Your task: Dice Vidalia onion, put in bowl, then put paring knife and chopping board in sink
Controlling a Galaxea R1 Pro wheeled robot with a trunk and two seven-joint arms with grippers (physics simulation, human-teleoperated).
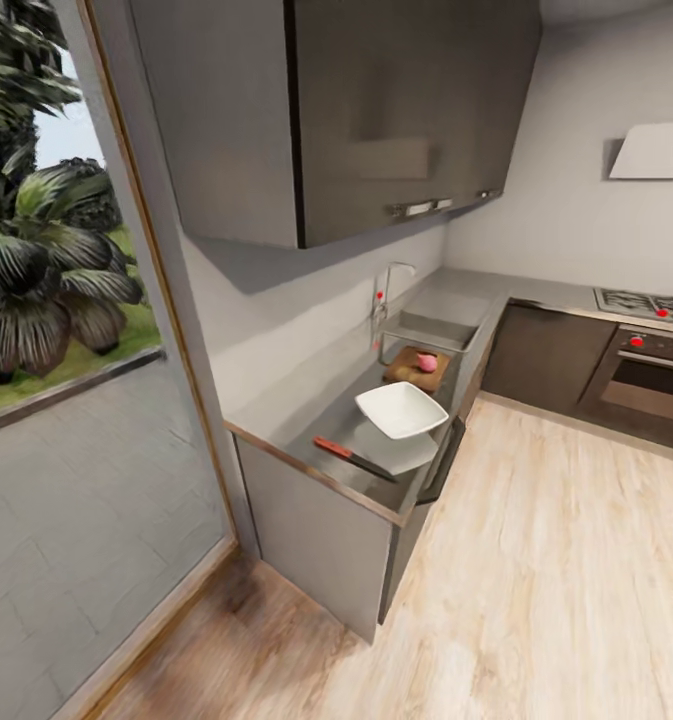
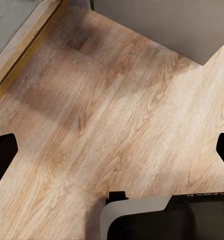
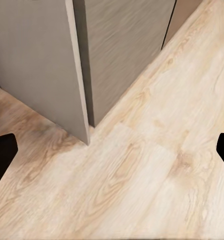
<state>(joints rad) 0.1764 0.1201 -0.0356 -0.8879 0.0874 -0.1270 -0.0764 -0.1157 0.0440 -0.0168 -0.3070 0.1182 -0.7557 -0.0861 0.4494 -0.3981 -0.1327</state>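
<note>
On the grey countertop [image 1: 311, 405] the red-handled paring knife [image 1: 351, 457] lies near the front corner. The white squarish bowl [image 1: 401, 410] is just behind it. Farther back lies the brown chopping board [image 1: 408, 372] with a pinkish Vidalia onion [image 1: 427, 362] resting on it. Beyond the board are the steel sink [image 1: 436, 331] and its chrome tap [image 1: 381, 298]. My left gripper [image 2: 112, 150] and right gripper [image 3: 112, 150] hang over the wooden floor, fingers spread wide with nothing between them, well short of the counter.
A large glass pane [image 1: 66, 400] with plants outside fills the left. Dark wall cabinets [image 1: 356, 110] hang over the counter. A hob [image 1: 646, 303] and oven [image 1: 646, 385] stand at the right. Pale wood floor [image 1: 536, 580] stretches in front of the cabinets. My base [image 2: 157, 220] is visible below the left gripper.
</note>
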